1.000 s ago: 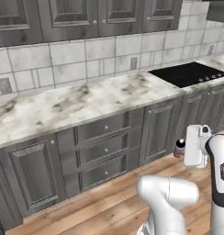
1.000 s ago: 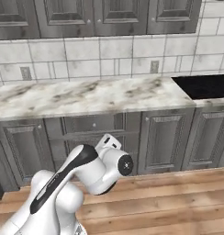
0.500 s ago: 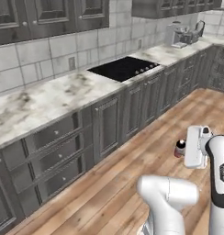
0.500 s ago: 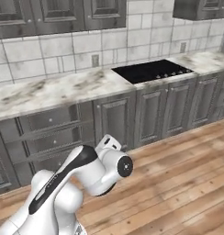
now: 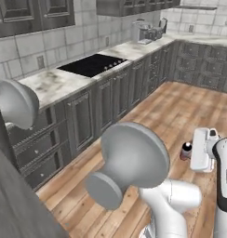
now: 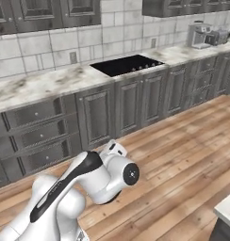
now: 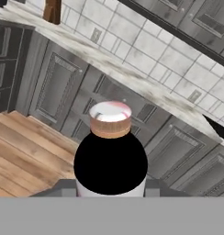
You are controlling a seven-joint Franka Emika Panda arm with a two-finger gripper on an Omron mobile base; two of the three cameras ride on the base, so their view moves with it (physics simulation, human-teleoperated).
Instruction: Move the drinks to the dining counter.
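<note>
Wood floor point(image 6: 183, 155) underneath, mid-transit: gripper point(image 7: 110, 190) clenched on bottle point(image 7: 110, 151), lower centre; you should drive smoothly, keeping it upright.

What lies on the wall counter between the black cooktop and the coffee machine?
Nothing stands there: between the black cooktop and the coffee machine the marble counter top is bare, as the right base view shows.
</note>
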